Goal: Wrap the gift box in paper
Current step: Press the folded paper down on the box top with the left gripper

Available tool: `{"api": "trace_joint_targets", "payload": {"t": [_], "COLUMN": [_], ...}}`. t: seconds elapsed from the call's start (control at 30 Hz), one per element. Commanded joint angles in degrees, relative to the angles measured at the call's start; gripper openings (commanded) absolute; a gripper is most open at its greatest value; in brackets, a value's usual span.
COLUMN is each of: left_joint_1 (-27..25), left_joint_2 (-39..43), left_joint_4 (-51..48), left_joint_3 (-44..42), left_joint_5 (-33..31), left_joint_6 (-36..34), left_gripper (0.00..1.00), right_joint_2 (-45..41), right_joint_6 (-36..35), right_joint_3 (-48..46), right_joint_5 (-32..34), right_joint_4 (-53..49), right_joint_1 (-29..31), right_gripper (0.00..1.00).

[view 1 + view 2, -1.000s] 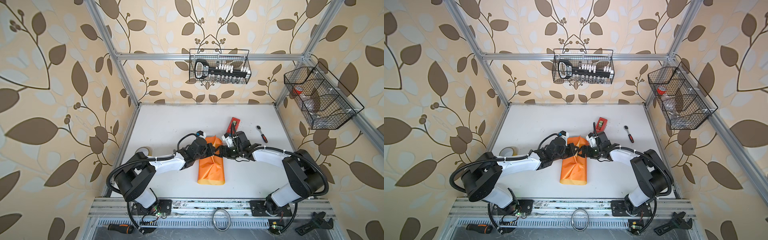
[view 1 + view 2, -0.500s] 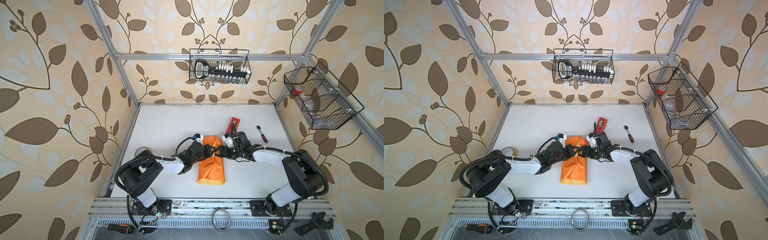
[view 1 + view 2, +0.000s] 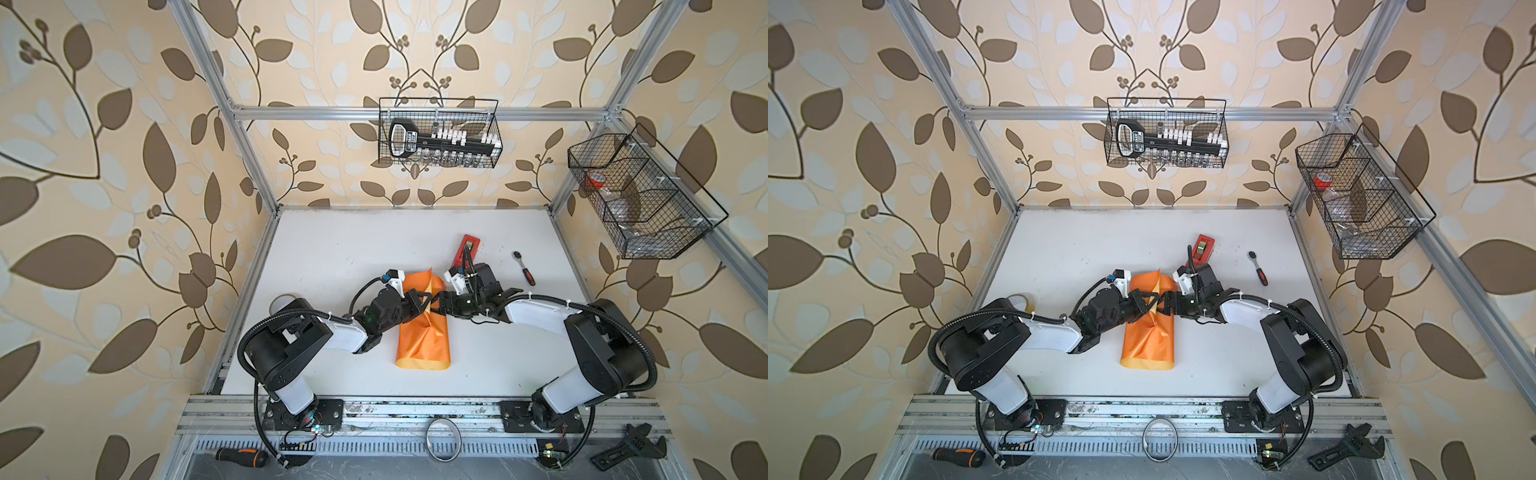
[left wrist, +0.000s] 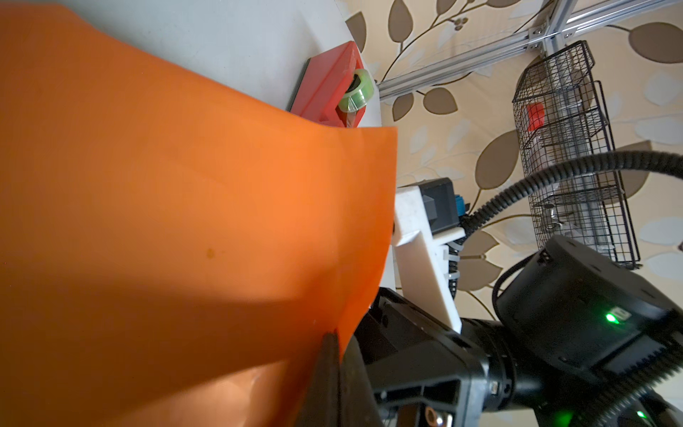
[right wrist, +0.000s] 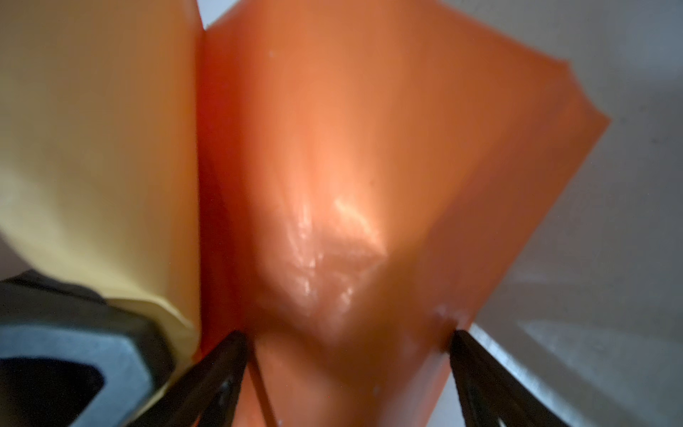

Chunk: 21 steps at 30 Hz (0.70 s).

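Note:
The orange paper (image 3: 424,336) lies folded into a long bundle at the table's middle, also visible in a top view (image 3: 1148,340). The gift box is hidden under it. My left gripper (image 3: 420,300) reaches in from the left and is shut on a raised flap of the paper (image 4: 184,222), with its jaws pressed together on the edge (image 4: 334,336). My right gripper (image 3: 439,300) comes from the right. Its fingers stand wide, one on each side of the paper-covered bundle (image 5: 332,166), and both tips (image 5: 345,332) touch the paper. The flap's pale yellow side faces the right wrist camera.
A red tape dispenser (image 3: 467,247) stands just behind the right gripper, with a ratchet wrench (image 3: 524,268) to its right. A tape roll (image 3: 282,301) lies at the table's left edge behind the left arm. Wire baskets hang on the back wall (image 3: 438,133) and the right wall (image 3: 640,195).
My left gripper has drawn back slightly to the left with the paper flap still in it. The right gripper has stayed in place.

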<state>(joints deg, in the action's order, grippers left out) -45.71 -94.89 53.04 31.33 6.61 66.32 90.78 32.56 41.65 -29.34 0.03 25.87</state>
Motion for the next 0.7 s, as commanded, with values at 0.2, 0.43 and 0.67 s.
{"api": "trace_joint_targets", "payload": {"t": [0.2, 0.43, 0.67], "left_joint_1": [-1.84, -1.92, -1.92], "left_joint_2": [-3.81, -4.84, -6.15], "left_joint_4": [-3.47, -2.53, -1.17], "left_joint_3": [-3.50, -4.76, -5.51], "left_joint_5": [2.67, 2.86, 3.06], "left_joint_6": [0.64, 0.72, 1.17], "left_gripper": [0.19, 0.30, 0.40], "right_joint_2": [1.18, -0.13, -2.97], "right_joint_6": [-1.96, -2.49, -3.18], "right_joint_3": [-0.51, 1.37, 3.54], "right_joint_5": [5.23, 5.65, 5.65], "right_joint_4": [-10.03, -12.07, -14.98], "right_joint_1": [0.85, 0.50, -0.63], "right_gripper": [0.87, 0.87, 0.87]}}
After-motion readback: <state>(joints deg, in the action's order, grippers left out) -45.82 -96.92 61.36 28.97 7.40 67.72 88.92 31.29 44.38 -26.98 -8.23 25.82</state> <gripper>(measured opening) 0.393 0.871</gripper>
